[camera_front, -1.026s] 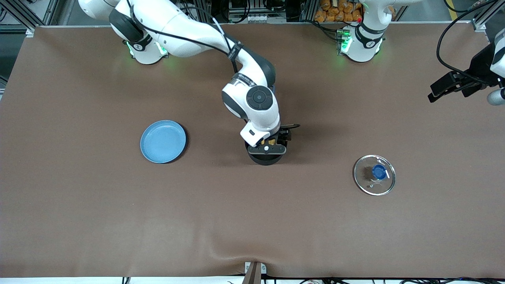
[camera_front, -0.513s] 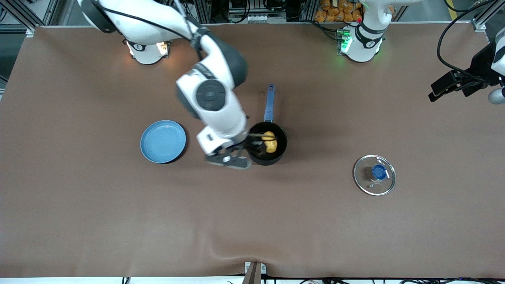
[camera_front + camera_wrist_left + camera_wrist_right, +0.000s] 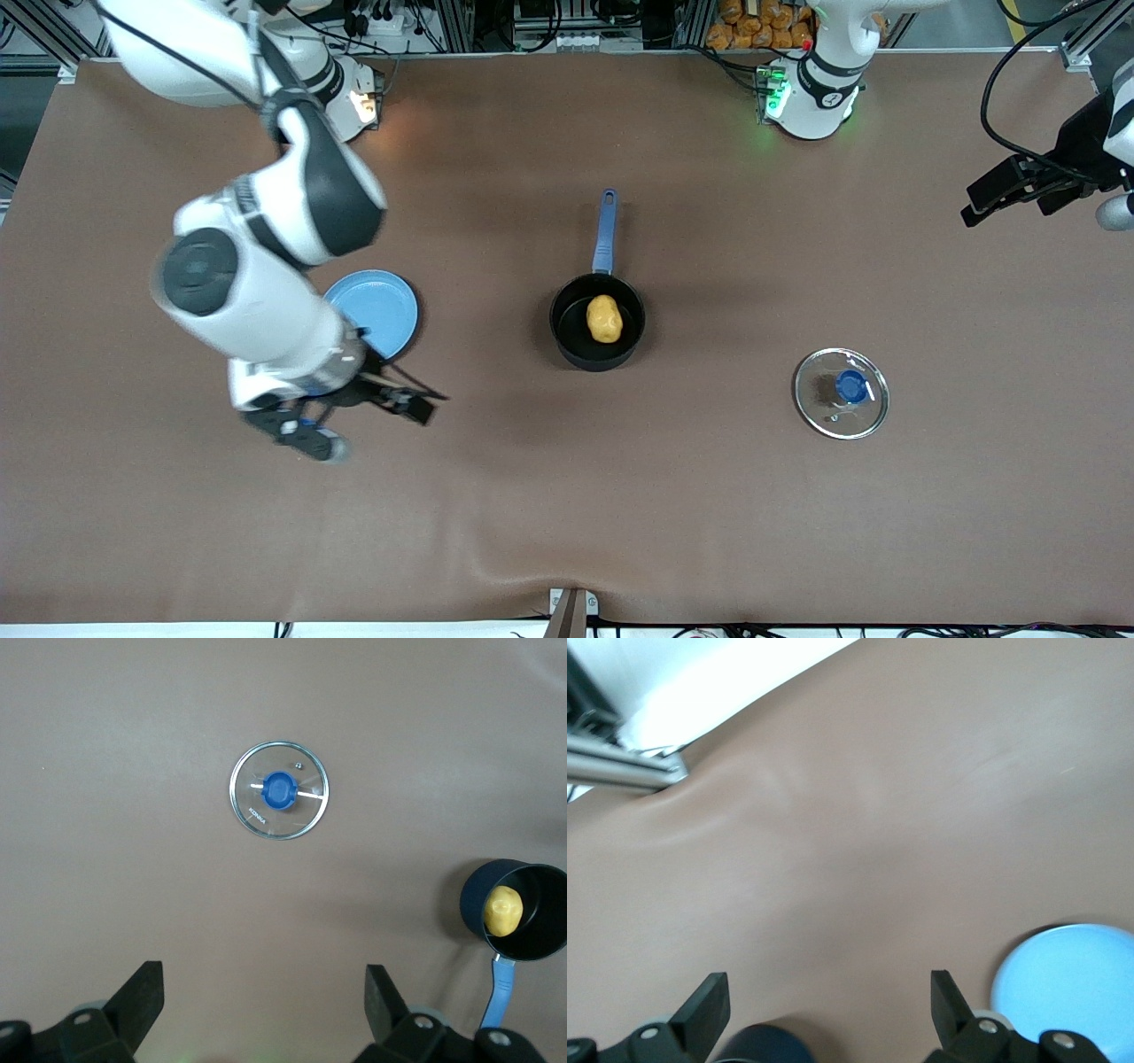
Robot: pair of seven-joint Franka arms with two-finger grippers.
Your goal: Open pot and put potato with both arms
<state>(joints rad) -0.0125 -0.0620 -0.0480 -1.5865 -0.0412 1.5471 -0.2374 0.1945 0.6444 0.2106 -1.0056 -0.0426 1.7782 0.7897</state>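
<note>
The pot [image 3: 596, 333] stands near the middle of the brown desk [image 3: 567, 514] with its mouth uncovered, its long blue handle [image 3: 606, 232] running straight toward the robots' bases. The potato [image 3: 604, 318] lies inside the pot, on the black bottom, clear of both grippers. The left wrist view shows the same thing: the yellow potato [image 3: 501, 910] sits within the dark round wall of the pot [image 3: 536, 943].

The glass lid [image 3: 841, 392] lies flat on the desk with its blue knob [image 3: 851, 385] up, well apart from the pot, toward the left arm's end of the desk and a little nearer to the front camera than the pot. In the left wrist view the lid [image 3: 279, 790] shows whole, with nothing touching it.

A light-blue plate [image 3: 383, 310] sits on the desk toward the right arm's end, well apart from the pot.

The right gripper [image 3: 354, 421] hangs in the air over bare desk just beside the plate, its fingers spread apart and holding nothing; the right wrist view shows both black fingers [image 3: 706, 1004] wide apart over the brown cover, with the plate [image 3: 1067, 979] at the edge.

The left gripper [image 3: 1005, 195] waits high at the left arm's end of the desk, its fingers [image 3: 142, 997] likewise spread wide and empty.
</note>
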